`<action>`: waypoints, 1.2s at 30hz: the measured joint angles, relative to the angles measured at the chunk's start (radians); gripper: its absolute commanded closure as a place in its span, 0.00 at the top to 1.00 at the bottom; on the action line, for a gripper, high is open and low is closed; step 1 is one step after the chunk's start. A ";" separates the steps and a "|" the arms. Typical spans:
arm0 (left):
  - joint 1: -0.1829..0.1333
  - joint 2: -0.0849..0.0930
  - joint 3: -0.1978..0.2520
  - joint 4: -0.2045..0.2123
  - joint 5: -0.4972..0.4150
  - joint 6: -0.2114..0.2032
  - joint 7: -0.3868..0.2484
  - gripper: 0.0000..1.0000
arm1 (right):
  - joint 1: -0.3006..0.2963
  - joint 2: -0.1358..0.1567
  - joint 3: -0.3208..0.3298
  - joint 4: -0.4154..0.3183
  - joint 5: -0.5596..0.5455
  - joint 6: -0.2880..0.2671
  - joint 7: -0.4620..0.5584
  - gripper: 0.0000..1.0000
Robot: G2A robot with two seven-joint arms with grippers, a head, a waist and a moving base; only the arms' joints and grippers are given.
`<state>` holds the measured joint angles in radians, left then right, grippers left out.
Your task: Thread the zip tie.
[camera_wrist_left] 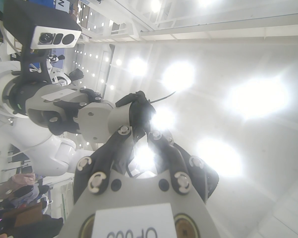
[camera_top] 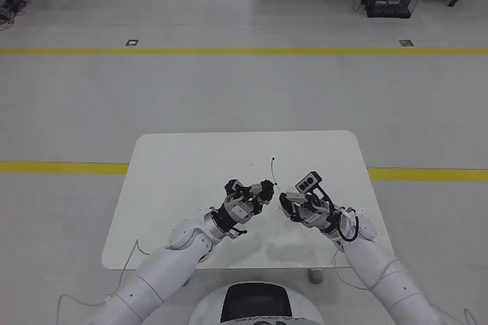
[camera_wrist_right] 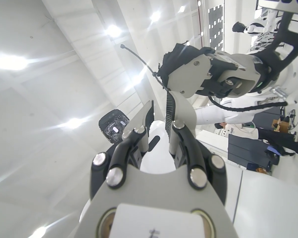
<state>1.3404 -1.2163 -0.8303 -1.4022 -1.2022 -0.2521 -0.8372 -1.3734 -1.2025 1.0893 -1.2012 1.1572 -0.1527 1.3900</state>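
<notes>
Step in hand, as judged: the handover before threading. One end is secured, the second grasp not yet made.

Left gripper (camera_top: 263,193): jaws clamped on the zip tie (camera_top: 273,172) part-way along its strap. In the top view the tie's free length stands toward 12 o'clock from these jaws, over the middle of the worktop (camera_top: 171,187) and clear of it. In the right wrist view the head end of the zip tie (camera_wrist_right: 139,60) points away from the left gripper (camera_wrist_right: 163,75), and a short tail projects on the other side.

Right gripper (camera_wrist_right: 160,105): jaws slightly open, holding nothing. The tail lies just beside the ribbed pad (camera_wrist_right: 170,111); contact cannot be told.

Pose: both forearms converge from 6 o'clock, wrists turned upward. The right gripper (camera_top: 286,201) sits near the left at its 4 o'clock.

Next move, as judged: close the right jaws on the tail, then curl it toward the head's slot. Fine alignment is required.
</notes>
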 measured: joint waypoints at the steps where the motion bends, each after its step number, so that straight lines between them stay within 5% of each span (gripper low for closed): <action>1: 0.000 0.000 0.000 0.000 0.000 0.000 0.000 0.00 | 0.000 0.000 0.000 0.000 0.001 -0.001 0.000 0.11; 16: 0.000 0.000 0.000 0.000 0.000 0.000 0.000 0.00 | 0.004 0.001 -0.003 0.005 0.003 -0.007 0.000 0.00; 23: 0.000 0.000 0.000 0.000 0.000 0.000 0.000 0.00 | 0.008 0.000 -0.008 0.020 0.009 0.001 0.000 0.35; 36: 0.000 0.000 0.000 0.000 0.000 0.000 0.000 0.00 | 0.025 -0.009 -0.022 0.046 0.024 -0.010 0.000 0.34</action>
<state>1.3404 -1.2163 -0.8303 -1.4022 -1.2022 -0.2521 -0.8372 -1.3482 -1.2114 1.0669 -1.1551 1.1812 -0.1623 1.3900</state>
